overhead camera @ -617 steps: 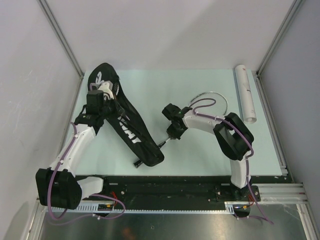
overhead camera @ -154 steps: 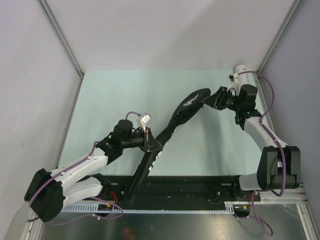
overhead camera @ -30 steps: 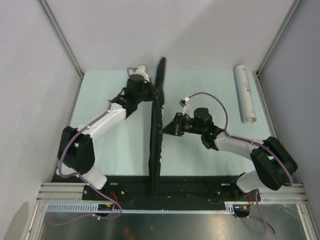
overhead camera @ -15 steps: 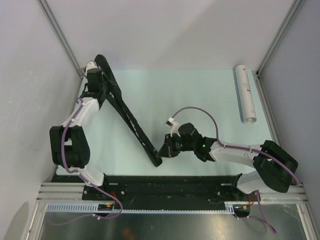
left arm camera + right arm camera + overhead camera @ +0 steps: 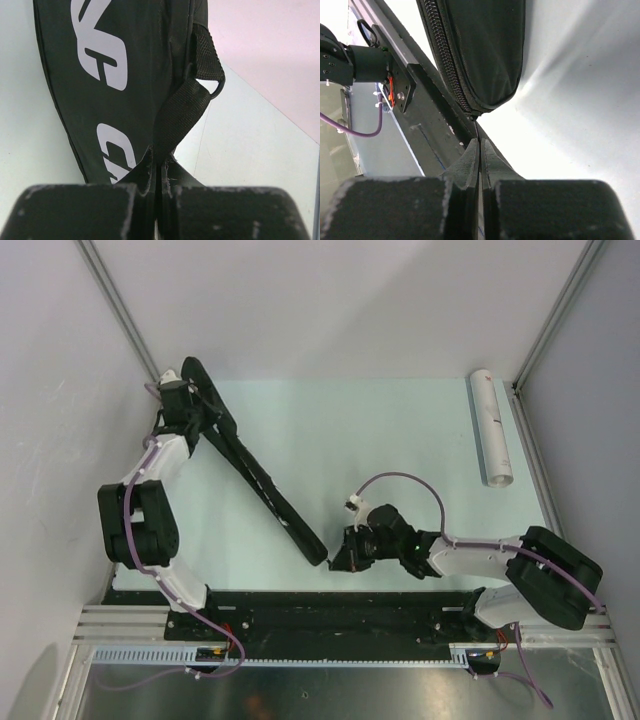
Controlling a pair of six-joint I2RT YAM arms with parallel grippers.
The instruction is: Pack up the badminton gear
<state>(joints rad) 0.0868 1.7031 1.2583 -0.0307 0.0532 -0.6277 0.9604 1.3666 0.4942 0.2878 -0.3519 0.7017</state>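
Our bag lies slantwise from the tabletop's far-left corner to its near edge. Our left gripper pinches its strap. The right gripper nips the zip tab (a mere sliver) at the near end. We judge zipping is in hand: next, draw the tab steadily along.

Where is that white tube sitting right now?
In the overhead view, the white tube lies lengthwise along the far right edge of the table, well apart from the black racket bag over on the left.
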